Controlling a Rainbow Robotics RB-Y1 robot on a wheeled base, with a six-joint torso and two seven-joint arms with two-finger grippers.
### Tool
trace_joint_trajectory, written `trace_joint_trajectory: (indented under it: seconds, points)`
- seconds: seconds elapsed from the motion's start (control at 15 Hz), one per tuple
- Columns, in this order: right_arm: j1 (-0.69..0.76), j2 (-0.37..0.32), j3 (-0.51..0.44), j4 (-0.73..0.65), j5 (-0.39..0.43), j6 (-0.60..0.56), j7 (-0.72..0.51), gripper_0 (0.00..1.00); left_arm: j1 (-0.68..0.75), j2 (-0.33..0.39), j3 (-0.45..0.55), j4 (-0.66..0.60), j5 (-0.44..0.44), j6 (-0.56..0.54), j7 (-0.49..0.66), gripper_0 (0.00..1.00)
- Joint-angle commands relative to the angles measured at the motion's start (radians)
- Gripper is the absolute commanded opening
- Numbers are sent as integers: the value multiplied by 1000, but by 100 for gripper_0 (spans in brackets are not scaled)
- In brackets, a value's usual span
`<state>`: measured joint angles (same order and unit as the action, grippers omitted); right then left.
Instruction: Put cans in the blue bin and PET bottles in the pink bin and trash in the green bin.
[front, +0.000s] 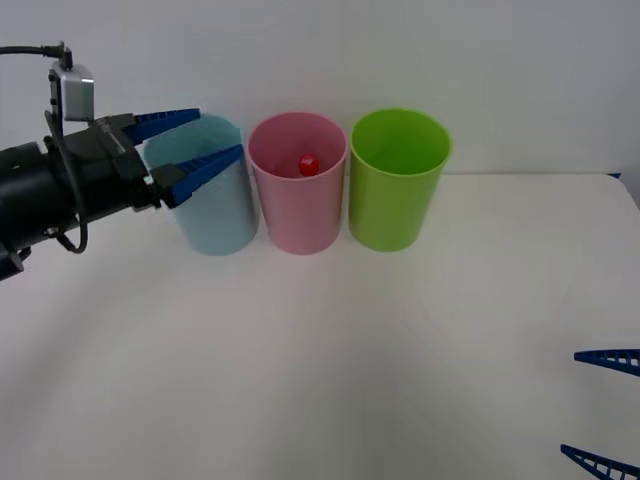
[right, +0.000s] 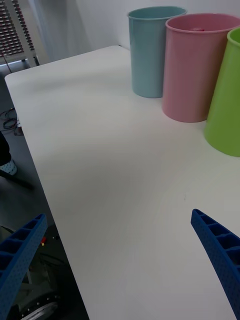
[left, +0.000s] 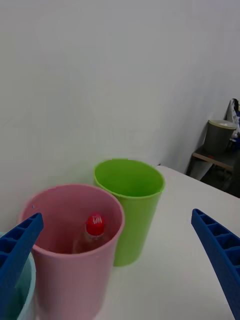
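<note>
The left gripper (front: 205, 142) hangs above the rim of the blue bin (front: 222, 222), jaws apart and holding nothing. The bottle (left: 90, 235) stands inside the pink bin (front: 298, 205), just beyond the jaws and below their level.

Judged step: the bottle appears released, so the step in hand is clearing the left arm from the bins.
1. Keep the jaws spread while leaving; they grip nothing.
2. Lift before moving sideways. The lower jaw lies close to the blue bin's rim, and a level sweep could tip that bin.
3. Stay clear of the pink bin, which stands just beside the blue one.

Bottle attitude: the long axis runs near upright, leaning slightly, with the red cap pointing up toward the bin's mouth.

The green bin (front: 398, 190) stands beyond the pink bin. The right gripper (front: 608, 410) waits well above the worktop (front: 320, 360), jaws apart, well away from all 3 bins.
</note>
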<state>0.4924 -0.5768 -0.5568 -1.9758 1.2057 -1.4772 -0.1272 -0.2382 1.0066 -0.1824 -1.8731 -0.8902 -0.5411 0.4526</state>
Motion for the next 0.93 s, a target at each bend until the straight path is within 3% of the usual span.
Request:
trace_joint_trajectory:
  seconds: [0.07,0.53,0.93]
  points:
    - [0,0,0,0,0,0,0,100,161,3,98,-70,-65,-85,11,100]
    - [0,0,0,0,0,0,0,100,442,-8,176,-205,-193,-103,27,100]
    - [0,0,0,0,0,0,0,100,603,-190,327,-262,-409,-296,80,100]
